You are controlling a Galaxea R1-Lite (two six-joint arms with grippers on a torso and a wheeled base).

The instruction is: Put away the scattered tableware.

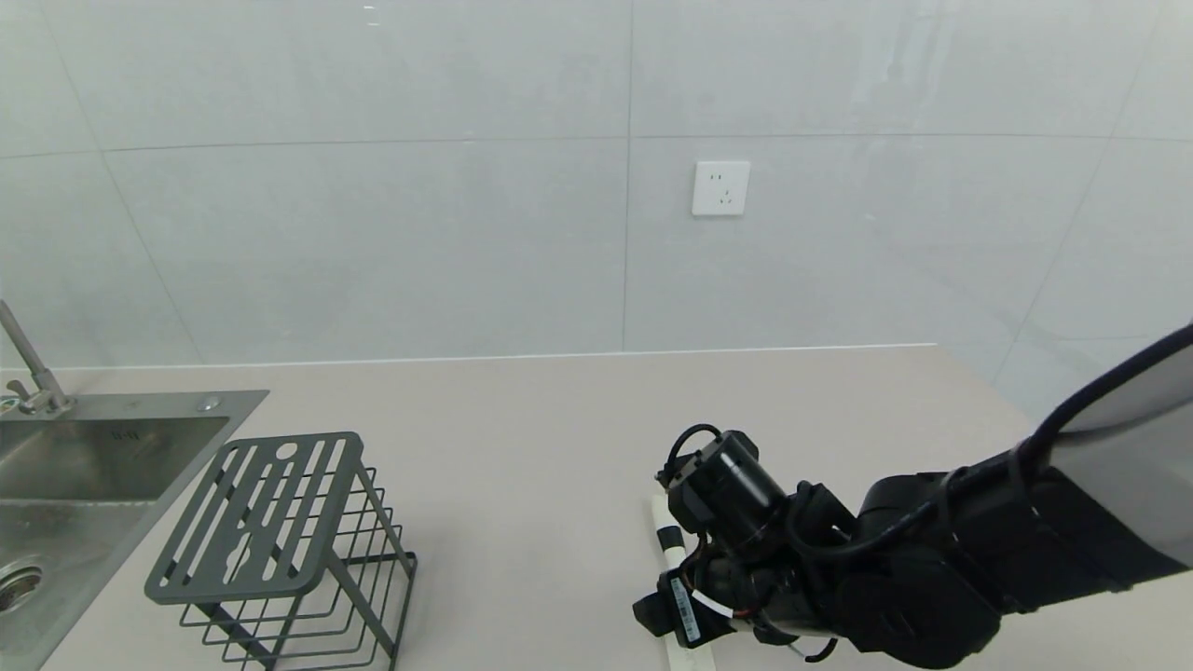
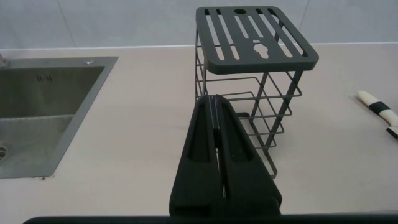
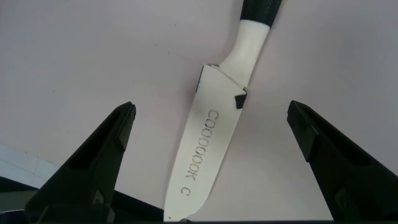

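White knife (image 3: pixel 205 155) w/ black-banded handle lies flat on the beige counter (image 1: pixel 522 419), on the robot's right side, handle pointing away toward the wall. Right gripper (image 3: pixel 211 115) hangs over the blade w/ fingers spread wide, one on each side of it, neither touching it. In the head view the right arm's wrist covers the mid part of the knife, so only the handle end and a bit of blade by the bottom edge show. Dark grey wire rack (image 1: pixel 270 522) w/ slotted top plate stands upright on the counter, well apart from the knife, to the robot's left. Left gripper (image 2: pixel 212 102) is pressed together, holding nothing, just in front of the rack and aimed at its wire side. Steel sink (image 1: pixel 112 405) is set into the counter beyond the rack, further left, w/ tap (image 1: pixel 28 363) at its back edge. White socket (image 1: pixel 720 187) sits on the grey tiled wall behind.
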